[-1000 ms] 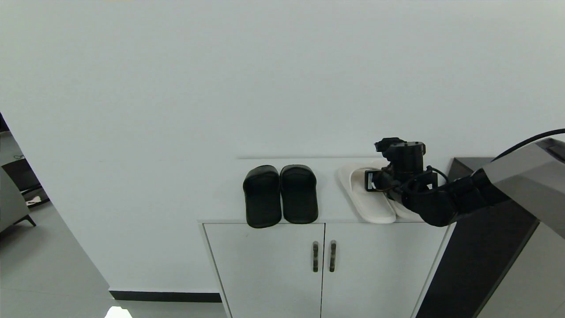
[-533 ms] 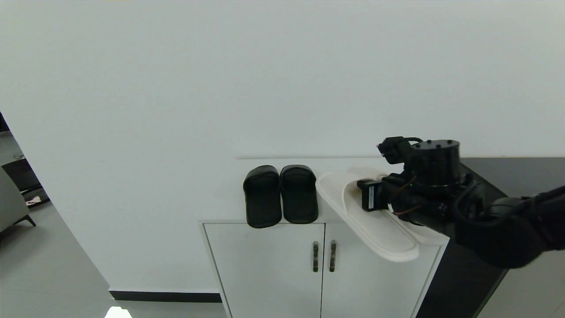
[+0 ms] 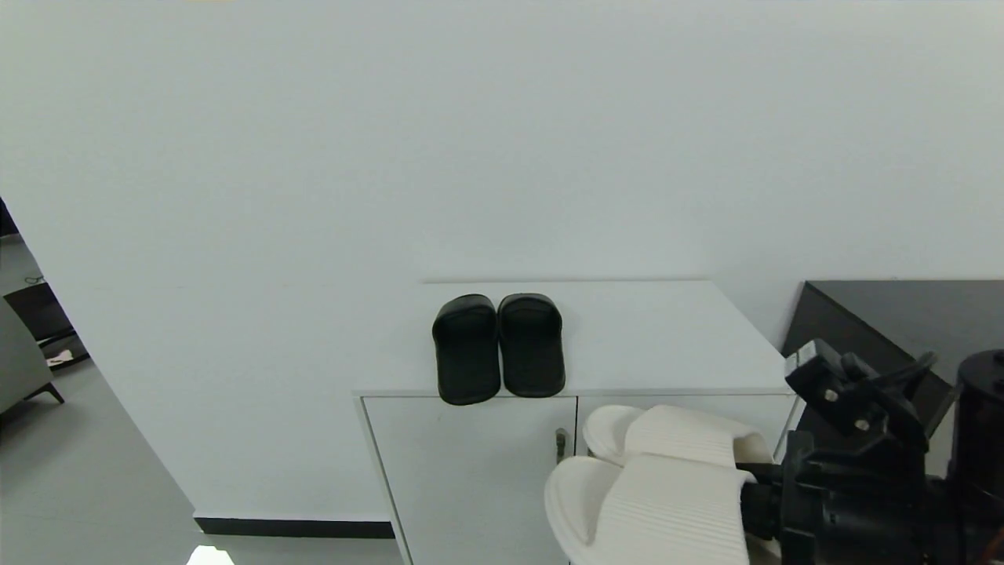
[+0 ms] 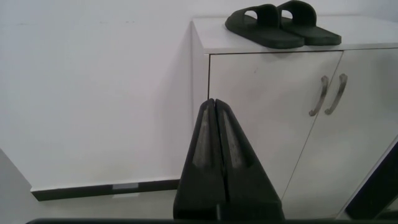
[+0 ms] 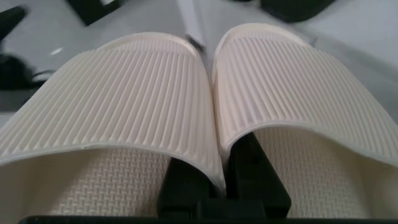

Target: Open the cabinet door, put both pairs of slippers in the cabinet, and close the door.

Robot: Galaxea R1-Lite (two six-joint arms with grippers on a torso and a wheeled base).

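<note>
"Two pairs to stow. Where are they now?"

"I have the white slippers in the right gripper. Its fingers are clamped on the two inner strap edges. The pair hangs in the air in front of the right door of the cabinet. The black slippers sit side by side at the front edge of the cabinet top."

"And the doors?"

"Both doors are closed. The left gripper is low, off toward the cabinet's left side, fingers pressed together with nothing between them. So I judge the opening step is what's due. I'd have to part those fingers, take one of the handles and swing a door out without knocking the hanging pair."

"What's the room like?"

"The cabinet stands against a bare pale wall on a grey floor, with a dark unit just beside it on the right."
</note>
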